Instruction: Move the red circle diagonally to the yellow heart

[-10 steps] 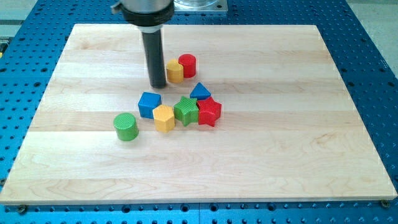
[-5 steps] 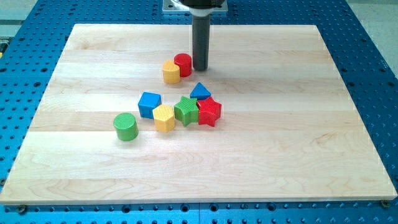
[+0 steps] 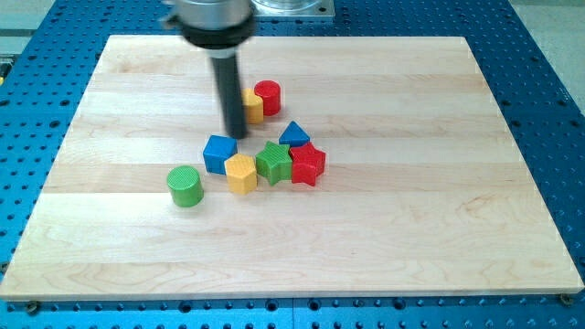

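Tip beside yellow heart, red circle touching it

Tabletop (image 3: pixel 457 228) of pale wood carries all eight blocks, grouped near its middle. The yellow heart (image 3: pixel 253 107) serves as landmark. The red circle (image 3: pixel 267 96) stands touching it, on the view's right and slightly toward the view's top. My tip (image 3: pixel 237 135) sits just toward the view's bottom and left of the yellow heart, the dark rod covering part of the heart's left edge; whether tip and heart touch cannot be told. The arm carries no hand, so there is no open or closed state to report.

Toward the view's bottom of the yellow heart lies a cluster: blue cube (image 3: pixel 219 153), yellow hexagon (image 3: pixel 241 173), green star (image 3: pixel 273 162), red star (image 3: pixel 307 164) and blue triangle (image 3: pixel 293 134), packed closely. The green cylinder (image 3: pixel 185 185) stands apart, farther to the view's bottom left.
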Controlling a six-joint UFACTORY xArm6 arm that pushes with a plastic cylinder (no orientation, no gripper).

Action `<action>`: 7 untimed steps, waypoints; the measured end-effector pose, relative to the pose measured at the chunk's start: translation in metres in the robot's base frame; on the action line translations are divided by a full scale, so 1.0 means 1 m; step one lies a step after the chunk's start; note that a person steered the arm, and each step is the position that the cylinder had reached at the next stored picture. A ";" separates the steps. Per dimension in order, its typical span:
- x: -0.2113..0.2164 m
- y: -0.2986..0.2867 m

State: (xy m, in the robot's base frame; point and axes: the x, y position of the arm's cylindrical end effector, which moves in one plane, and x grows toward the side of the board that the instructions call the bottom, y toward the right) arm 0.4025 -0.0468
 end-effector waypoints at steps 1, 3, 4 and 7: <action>-0.028 -0.003; -0.069 -0.067; -0.087 0.004; -0.034 0.012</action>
